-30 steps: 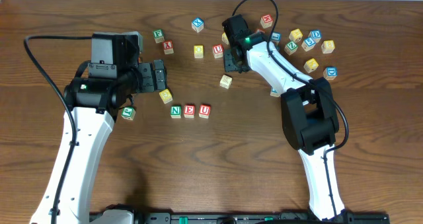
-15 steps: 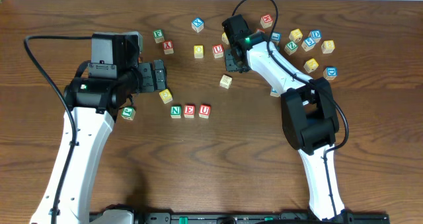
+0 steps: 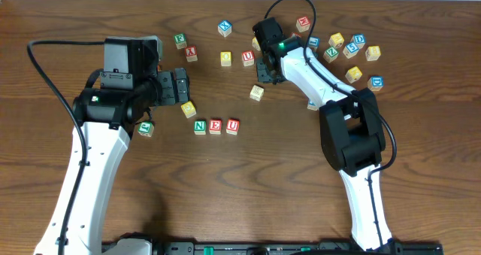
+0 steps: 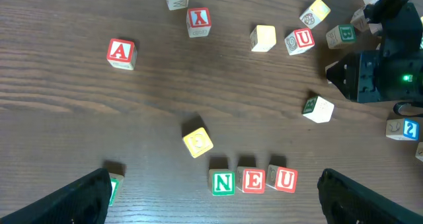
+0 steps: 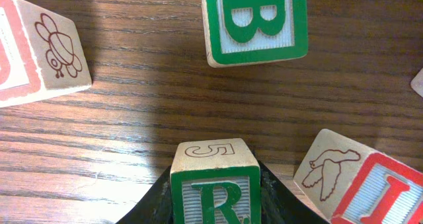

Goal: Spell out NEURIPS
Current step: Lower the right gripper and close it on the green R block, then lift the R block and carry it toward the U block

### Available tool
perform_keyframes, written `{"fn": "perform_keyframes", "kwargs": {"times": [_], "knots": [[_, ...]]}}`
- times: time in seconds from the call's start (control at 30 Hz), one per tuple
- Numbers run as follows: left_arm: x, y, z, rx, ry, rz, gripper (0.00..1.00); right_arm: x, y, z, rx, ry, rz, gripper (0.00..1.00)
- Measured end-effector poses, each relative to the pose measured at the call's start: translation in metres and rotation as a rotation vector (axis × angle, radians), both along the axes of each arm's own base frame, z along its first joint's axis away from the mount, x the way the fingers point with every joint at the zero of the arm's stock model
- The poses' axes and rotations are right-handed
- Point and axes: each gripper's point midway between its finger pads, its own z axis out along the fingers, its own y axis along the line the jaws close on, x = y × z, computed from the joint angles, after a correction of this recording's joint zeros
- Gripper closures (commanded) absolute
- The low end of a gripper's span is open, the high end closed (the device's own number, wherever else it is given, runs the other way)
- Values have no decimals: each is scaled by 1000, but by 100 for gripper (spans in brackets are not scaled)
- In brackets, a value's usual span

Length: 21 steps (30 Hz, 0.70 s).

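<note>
Three of seven letters stand in a row on the surface (image 3: 248, 172): N (image 3: 200, 125), E (image 3: 216, 125), U (image 3: 233, 125), leaving R, I, P and S. The R cube (image 5: 215, 184) sits farther back and right, the right fingers (image 5: 274, 201) pressed to its sides, apparently grasping it, while the left fingers (image 4: 73, 201) gape empty. Roughly eighteen other loose cubes show overhead, with perhaps more hidden under the right arm.
</note>
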Motion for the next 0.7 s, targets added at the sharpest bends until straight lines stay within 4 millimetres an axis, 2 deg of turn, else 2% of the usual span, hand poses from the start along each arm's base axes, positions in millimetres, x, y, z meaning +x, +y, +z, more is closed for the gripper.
{"fn": "perform_keyframes", "kwargs": {"times": [0.43, 0.7], "knots": [[0, 0, 0, 0, 0, 0, 2, -2, -1, 0, -4, 7, 0, 76], [0, 0, 0, 0, 0, 0, 2, -3, -1, 1, -7, 14, 0, 76]]}}
